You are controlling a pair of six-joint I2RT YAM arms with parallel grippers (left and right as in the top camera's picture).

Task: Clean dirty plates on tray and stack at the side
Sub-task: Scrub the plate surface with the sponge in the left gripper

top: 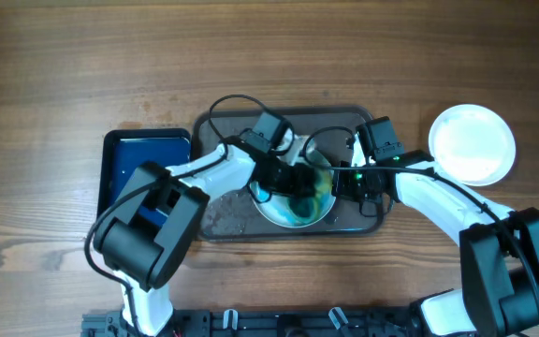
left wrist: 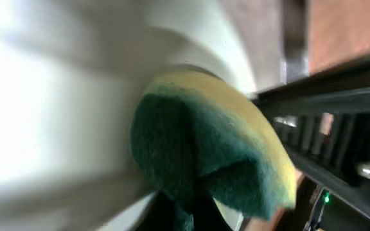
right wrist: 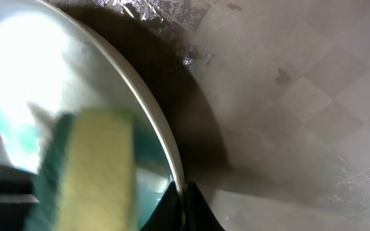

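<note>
Green-yellow sponge is clamped in left claw, pressed on smeared plate over tray centre; right claw pinches its rim. Risk: hard scrub w/ thin pinch, plate slips, drops. White plate rests far right on counter.

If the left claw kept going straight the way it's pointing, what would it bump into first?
The white plate: the sponge held by the left gripper seems pressed against it, though blur hides exact contact.
</note>
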